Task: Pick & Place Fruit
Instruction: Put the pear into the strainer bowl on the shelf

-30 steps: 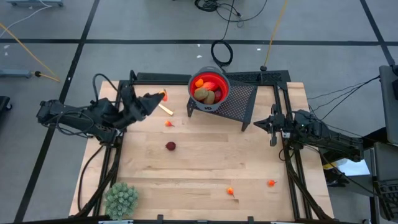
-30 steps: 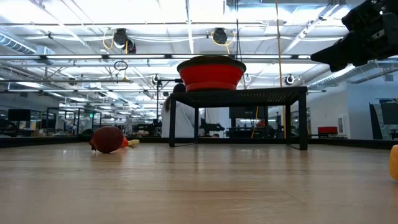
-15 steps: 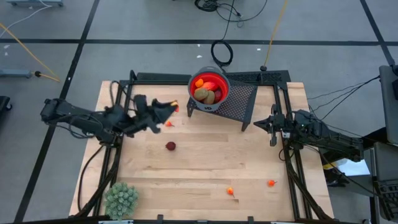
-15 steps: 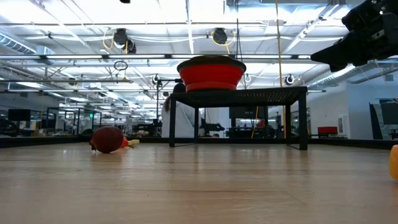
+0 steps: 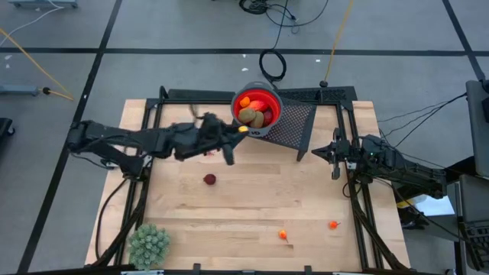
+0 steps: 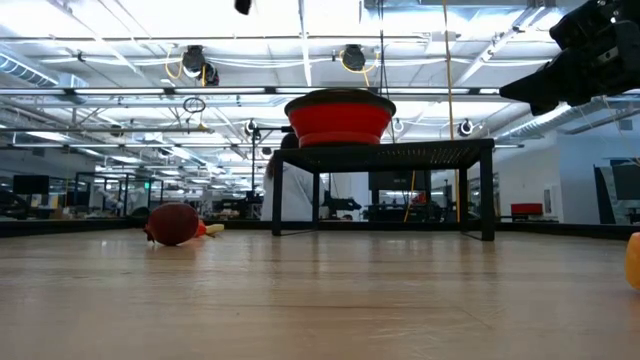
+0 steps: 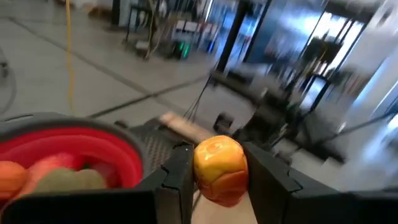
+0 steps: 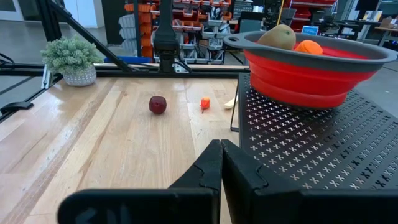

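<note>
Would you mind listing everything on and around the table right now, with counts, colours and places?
Red bowl: one, red, on the black mesh stand at the table's far side.
Black mesh stand: one, black, far centre of the table.
Fruits in the bowl: two brown ovals plus orange-red pieces.
Orange fruit: one, orange-yellow, held in the left gripper just beside the bowl.
Dark red fruit: one, mid-table.
Small orange pieces: two, near edge, the other at.
Small orange piece: one, near the stand.
Spiky plant ball: one, pale green, near-left corner.
Left gripper: shut on the orange fruit.
Right gripper: shut, waiting at the right edge.
</note>
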Controlling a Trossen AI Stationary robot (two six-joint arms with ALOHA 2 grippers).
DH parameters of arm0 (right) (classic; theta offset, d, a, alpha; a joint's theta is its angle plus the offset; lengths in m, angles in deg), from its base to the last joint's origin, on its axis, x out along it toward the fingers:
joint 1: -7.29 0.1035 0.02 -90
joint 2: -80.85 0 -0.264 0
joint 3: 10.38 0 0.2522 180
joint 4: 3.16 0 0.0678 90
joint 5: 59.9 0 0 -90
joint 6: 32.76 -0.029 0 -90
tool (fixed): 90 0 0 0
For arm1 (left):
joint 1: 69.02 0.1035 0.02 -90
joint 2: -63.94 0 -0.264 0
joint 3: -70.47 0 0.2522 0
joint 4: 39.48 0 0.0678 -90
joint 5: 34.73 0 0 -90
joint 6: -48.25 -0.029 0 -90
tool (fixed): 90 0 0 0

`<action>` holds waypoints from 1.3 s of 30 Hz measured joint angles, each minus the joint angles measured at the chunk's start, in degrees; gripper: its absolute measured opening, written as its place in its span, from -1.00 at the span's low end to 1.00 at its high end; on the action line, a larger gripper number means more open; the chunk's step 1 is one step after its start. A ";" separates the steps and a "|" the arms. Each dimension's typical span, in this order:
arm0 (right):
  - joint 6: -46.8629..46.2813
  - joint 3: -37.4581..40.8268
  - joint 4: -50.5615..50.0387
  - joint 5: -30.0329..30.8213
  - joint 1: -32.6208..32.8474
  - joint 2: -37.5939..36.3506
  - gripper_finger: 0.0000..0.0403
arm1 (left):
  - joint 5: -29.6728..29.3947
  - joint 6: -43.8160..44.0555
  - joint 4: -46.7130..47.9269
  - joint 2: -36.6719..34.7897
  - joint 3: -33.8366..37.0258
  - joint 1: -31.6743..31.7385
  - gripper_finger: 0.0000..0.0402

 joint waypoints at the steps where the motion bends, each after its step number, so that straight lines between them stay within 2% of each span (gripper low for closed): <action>1: 0.00 -0.01 0.00 0.00 0.00 -0.01 -1.00 | 0.88 -0.45 3.13 1.35 -2.42 0.81 -0.44; 5: 0.00 -0.02 0.02 0.00 -0.01 -0.01 -1.00 | 4.14 -3.05 12.06 6.60 -10.87 4.06 -0.44; 11: 0.00 0.00 0.00 0.13 0.00 -0.01 -1.00 | 7.87 -9.44 16.10 13.13 -18.48 8.23 -0.44; 19: -0.02 0.00 0.00 0.20 -0.01 -0.01 -1.00 | 8.06 -17.91 16.79 18.59 -20.80 12.69 -0.44; 24: -0.02 0.00 0.00 0.20 0.01 -0.01 -1.00 | 8.01 -21.81 19.10 18.93 -20.85 15.55 -0.44; 30: -0.02 0.00 0.00 0.22 0.00 -0.01 -1.00 | 9.90 -19.17 23.28 18.45 -20.85 20.08 -0.44; 39: -0.46 -0.02 0.00 0.22 -0.01 -0.01 -1.00 | 13.48 -10.57 33.37 18.45 -20.85 24.58 -0.44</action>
